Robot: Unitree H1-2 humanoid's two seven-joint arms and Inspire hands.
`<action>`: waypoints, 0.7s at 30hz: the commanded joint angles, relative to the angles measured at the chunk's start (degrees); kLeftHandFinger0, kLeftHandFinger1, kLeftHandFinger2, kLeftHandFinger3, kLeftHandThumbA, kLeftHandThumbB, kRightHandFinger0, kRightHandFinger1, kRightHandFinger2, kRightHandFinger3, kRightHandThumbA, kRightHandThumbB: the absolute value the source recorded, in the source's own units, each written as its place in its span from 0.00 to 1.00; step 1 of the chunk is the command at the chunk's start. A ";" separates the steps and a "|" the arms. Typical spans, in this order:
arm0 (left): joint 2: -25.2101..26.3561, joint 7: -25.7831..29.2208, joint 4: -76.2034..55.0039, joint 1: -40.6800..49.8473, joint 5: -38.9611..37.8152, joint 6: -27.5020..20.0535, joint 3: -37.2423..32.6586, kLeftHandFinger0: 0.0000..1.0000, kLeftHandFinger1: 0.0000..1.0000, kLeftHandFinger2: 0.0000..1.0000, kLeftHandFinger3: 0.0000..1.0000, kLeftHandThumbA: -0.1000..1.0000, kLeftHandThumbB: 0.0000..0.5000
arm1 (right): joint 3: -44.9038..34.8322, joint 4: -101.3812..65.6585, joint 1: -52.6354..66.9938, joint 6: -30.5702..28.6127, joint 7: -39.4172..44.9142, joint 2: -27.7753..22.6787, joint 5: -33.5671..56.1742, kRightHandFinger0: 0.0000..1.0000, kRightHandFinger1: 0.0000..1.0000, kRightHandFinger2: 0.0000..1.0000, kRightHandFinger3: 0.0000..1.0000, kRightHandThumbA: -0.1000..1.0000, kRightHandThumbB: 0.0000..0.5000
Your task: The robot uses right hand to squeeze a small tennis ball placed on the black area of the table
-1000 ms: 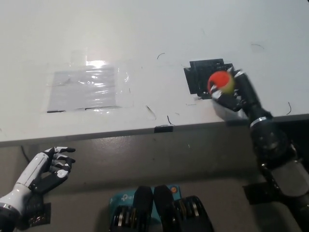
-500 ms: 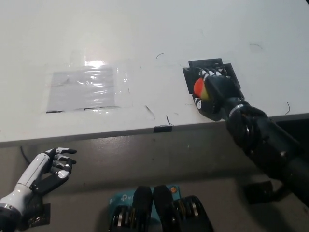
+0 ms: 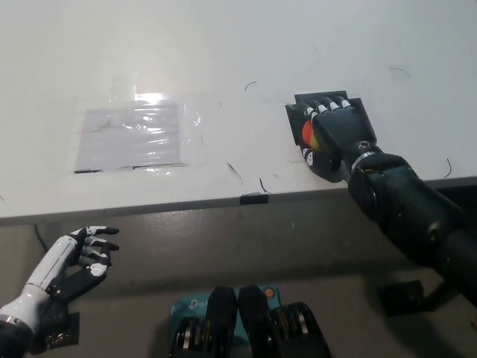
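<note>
White bench [image 3: 223, 45] fills the upper two thirds of the head view; its front edge runs across the frame just below the middle, rising slightly to the right. Wide bare surface is seen to the left, behind and to the right of the work spot. Only thin dark scuff marks are scattered on it.

A clear glossy taped sheet [image 3: 134, 136] is seen on the left half, well apart from the work spot, with glare on its top edge.

Black area [image 3: 298, 119] sits right of centre, near the front edge; mostly covered, only its left and rear margins are exposed. Little room is left between it and the edge.

Right hand [image 3: 335, 138] is laid over the black area, palm down, fingers curled and closed around the ball [image 3: 306, 134], arm entering from the lower right across the bench edge.

Ball is on the black area, under the hand. Only a small orange-red patch with a yellow sliver shows at the hand's left side; the rest is hidden.

Left hand [image 3: 78, 261] is parked below the bench edge at lower left, fingers loosely spread, nothing held.
</note>
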 commanded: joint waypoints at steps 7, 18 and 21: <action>1.11 -0.57 -1.05 -0.29 0.38 -0.72 0.02 0.43 0.51 0.64 0.72 0.43 0.12 | -8.63 -5.28 2.35 1.92 3.37 -0.41 -0.49 1.00 1.00 1.00 1.00 0.45 0.77; 1.01 -0.37 -0.90 0.15 0.45 -1.01 0.11 0.43 0.51 0.61 0.70 0.43 0.10 | -14.41 -16.18 4.18 4.76 9.80 -0.73 -0.04 1.00 1.00 1.00 1.00 1.00 1.00; 1.13 -0.31 -0.95 0.09 0.83 -0.85 0.02 0.44 0.51 0.62 0.72 0.44 0.09 | -15.17 -17.96 4.00 5.30 10.79 -0.91 -0.72 1.00 1.00 1.00 1.00 1.00 1.00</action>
